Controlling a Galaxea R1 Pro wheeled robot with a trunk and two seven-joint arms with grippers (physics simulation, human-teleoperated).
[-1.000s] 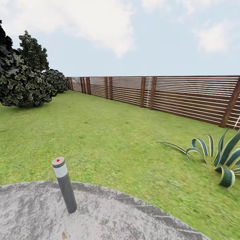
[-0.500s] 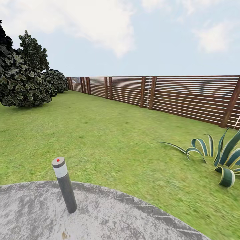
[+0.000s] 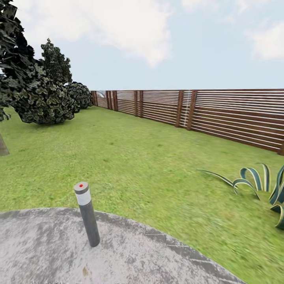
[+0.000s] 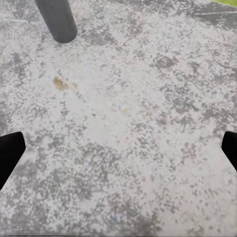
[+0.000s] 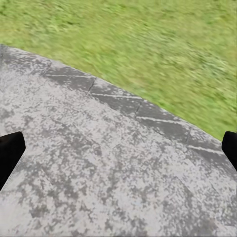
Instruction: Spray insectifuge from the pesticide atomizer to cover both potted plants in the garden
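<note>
Left wrist view: we log the left gripper [image 4: 118, 150] with its two dark fingertips [image 4: 10, 150] at opposite edges of the frame, spread wide, nothing between them and nothing touched; below lies the paved patio [image 4: 128, 128], mottled grey with a small brownish stain at centre left, and the dark round base of the bollard lamp [image 4: 57, 19] stands at the upper left. Right wrist view: the right gripper [image 5: 118, 150] reads the same, dark fingertips [image 5: 11, 148] at the frame's two edges, spread wide and holding nothing, over the patio's curved rim [image 5: 118, 106] of darker edging blocks, with blurred green lawn [image 5: 148, 44] across the upper part of the frame. Head view: we see the patio [image 3: 157, 260] filling the lower left as a rounded grey slab, speckled and worn-looking, its edge arcing toward the lower right. The bollard lamp [image 3: 87, 213] stands on it at lower left, a slim grey cylinder, slightly tilted, with a pale band and a red dot on its cap. Lawn [image 3: 130, 157] runs from the patio up to a brown horizontal-slat wooden fence [image 3: 221, 114] crossing the middle right. Dark leafy shrubs [image 3: 43, 98] mass at the upper left. A striped agave [image 3: 260, 185] with curling green-and-pale blades is cut by the right edge. Pale cloudy sky sits above. The garden surrounds us; we cannot locate the pesticide atomizer or the potted plants from these frames.
</note>
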